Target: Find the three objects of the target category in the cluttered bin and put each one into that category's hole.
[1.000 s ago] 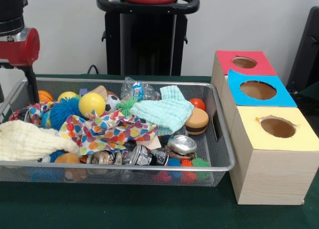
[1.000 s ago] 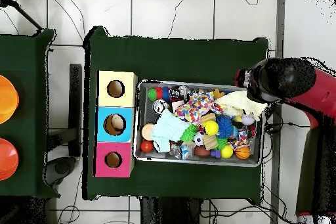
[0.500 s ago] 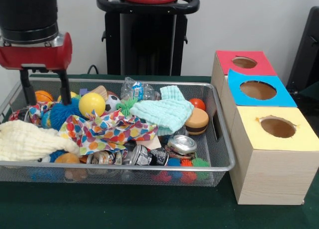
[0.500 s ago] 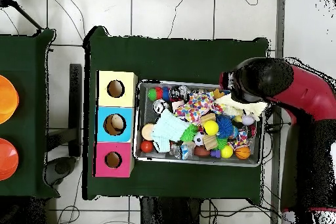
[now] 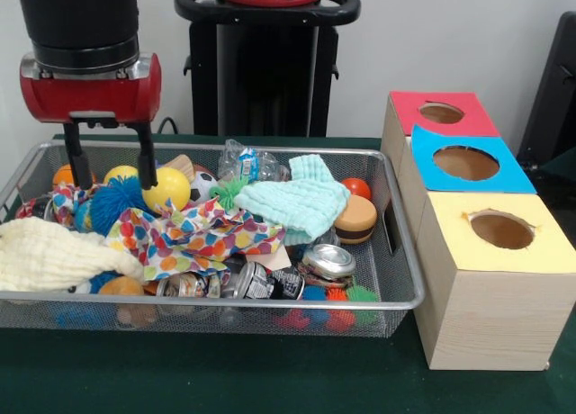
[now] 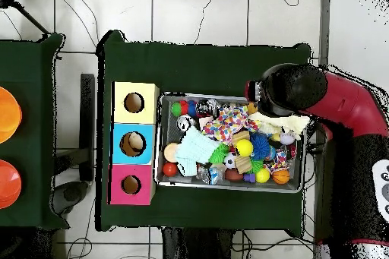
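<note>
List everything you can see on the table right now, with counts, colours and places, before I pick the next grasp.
Wire bin: one, silver, on the green table.
Sorting boxes: three, wooden, right of the bin in the front view; yellow top nearest the camera, blue top in the middle, red top farthest, one hole each.
Cloths: three; cream at the bin's left, polka-dot in the centre, mint right of centre.
Yellow balls: two, back left.
Blue spiky ball: one, beside them.
Toy burger: one, right side.
Crushed cans: several, front.
Gripper: one, red and black, open above the bin's front-left part.
</note>
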Robot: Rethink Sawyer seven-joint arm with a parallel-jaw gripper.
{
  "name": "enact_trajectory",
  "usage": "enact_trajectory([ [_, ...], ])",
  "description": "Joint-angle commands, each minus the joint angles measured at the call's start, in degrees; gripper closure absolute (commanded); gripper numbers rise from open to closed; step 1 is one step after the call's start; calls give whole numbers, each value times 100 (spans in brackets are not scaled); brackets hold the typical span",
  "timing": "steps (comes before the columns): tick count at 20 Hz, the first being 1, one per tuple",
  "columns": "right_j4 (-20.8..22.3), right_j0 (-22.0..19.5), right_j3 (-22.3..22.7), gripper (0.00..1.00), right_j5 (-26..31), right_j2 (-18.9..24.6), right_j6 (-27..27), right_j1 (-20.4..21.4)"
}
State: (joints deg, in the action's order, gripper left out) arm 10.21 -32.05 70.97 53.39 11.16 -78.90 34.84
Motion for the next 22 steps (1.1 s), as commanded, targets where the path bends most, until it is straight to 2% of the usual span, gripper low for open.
enact_trajectory([
  [1, -49, -74, 630, 0, -374, 323, -192, -3],
  [12, -78, -226, 1352, 0, -824, 279, -237, 380],
  [22, -127, -444, 2250, 0, -1397, 291, -348, 799],
])
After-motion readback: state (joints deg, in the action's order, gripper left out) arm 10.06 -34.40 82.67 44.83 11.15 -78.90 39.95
